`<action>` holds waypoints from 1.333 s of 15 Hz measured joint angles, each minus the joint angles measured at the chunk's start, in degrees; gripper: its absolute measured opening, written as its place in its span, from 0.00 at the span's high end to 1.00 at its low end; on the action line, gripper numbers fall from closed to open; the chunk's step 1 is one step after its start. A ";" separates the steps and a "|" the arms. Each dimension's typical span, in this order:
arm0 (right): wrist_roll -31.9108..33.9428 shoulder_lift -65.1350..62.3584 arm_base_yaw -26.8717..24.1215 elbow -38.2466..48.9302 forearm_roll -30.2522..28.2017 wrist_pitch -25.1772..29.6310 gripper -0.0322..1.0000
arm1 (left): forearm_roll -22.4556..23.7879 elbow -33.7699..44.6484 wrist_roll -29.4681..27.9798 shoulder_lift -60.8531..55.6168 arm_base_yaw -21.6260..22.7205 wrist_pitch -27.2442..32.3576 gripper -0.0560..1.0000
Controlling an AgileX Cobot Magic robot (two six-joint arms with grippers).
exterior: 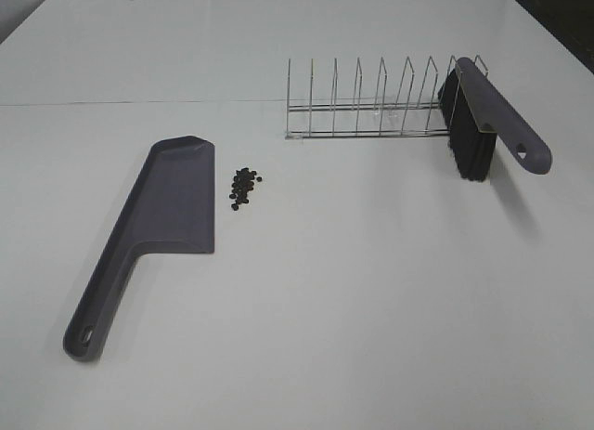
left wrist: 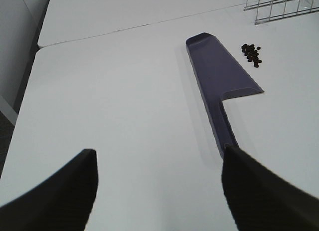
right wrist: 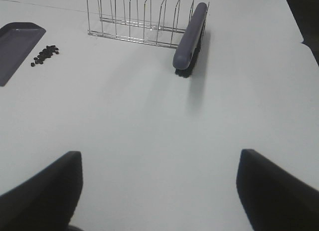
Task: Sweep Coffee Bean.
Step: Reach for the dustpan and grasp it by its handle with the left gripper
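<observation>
Both my pincers stand wide and hold nothing: the left pincer (left wrist: 158,151) shows two dark, matte, blunt fingers over the smooth white bench (left wrist: 124,101), and the right pincer (right wrist: 160,152) looks the same. The beans (exterior: 244,187), tiny dark ovals in a loose cluster, lie on the bench just beside the long side of the dustpan (exterior: 172,202), not touching it. The dustpan is a flat grey-purple plastic scoop with a tapering handle. Further back stands a thin wire rack (exterior: 371,105) of upright loops. The brush (exterior: 492,105) leans tilted at its right end, with a matching plastic back and black bristles. Only the high view shows the hole at each handle's end; my right wrist view gives mostly the brush's rounded back.
</observation>
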 joint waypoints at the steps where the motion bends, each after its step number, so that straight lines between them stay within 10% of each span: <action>1: 0.00 0.00 0.00 0.00 0.00 0.00 0.28 | 0.00 0.00 0.00 0.00 0.00 0.00 0.33; 20: 0.00 0.00 0.00 0.00 0.00 0.00 0.28 | 0.00 0.00 0.00 0.00 0.00 0.00 0.33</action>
